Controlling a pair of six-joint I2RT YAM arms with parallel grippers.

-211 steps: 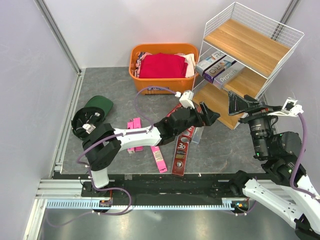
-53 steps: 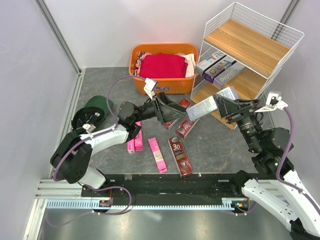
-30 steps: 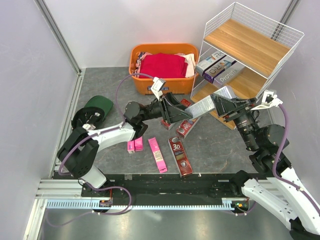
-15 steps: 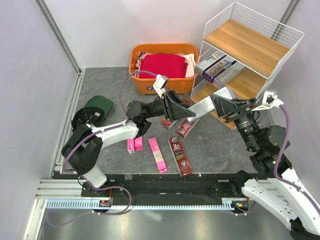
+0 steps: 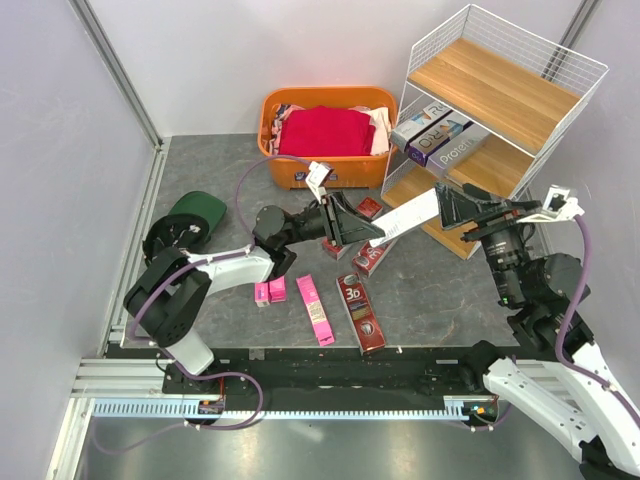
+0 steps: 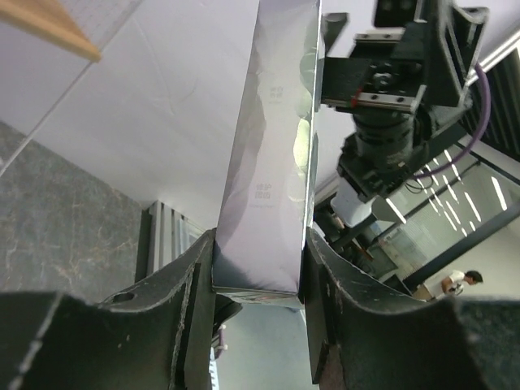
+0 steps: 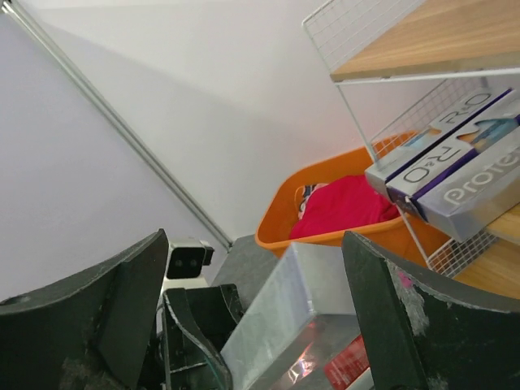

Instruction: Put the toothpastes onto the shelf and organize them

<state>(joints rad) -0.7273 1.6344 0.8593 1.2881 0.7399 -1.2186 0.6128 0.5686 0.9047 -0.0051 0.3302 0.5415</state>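
Looks like a mid-air handover from where I'm standing. The left gripper [image 5: 362, 228] has its two fingers pinched tight on one end of a long silver-grey cardboard toothpaste box [image 5: 408, 212] and holds it up off the table. On the left wrist view the pads [image 6: 197, 280] sit flat against both long sides, with no gap.

The right gripper [image 5: 445, 205] is spread wide, with the box's other end sitting in its mouth. Its own wrist camera shows clear space between each finger and the cardboard, so it has nothing in hand now.

The bit that matters: the box's long axis runs straight from one gripper to the other, so the free end points right into the right gripper. I'd guess it has just let go of that end and the left takes the box to the shelf.

The tall white wire-frame shelf with slanted light-brown wooden boards [image 5: 495, 90] stands just behind the right gripper and close to the left one too, so neither arm is clearly the nearer one for placing. A purple box and a silver-grey box [image 5: 440, 135] already lie side by side on its middle board, above the right gripper.

Below and behind the left gripper, dark red "3D" boxes [image 5: 360, 310] and bright pink boxes [image 5: 315, 310] are on the table, not shelved yet
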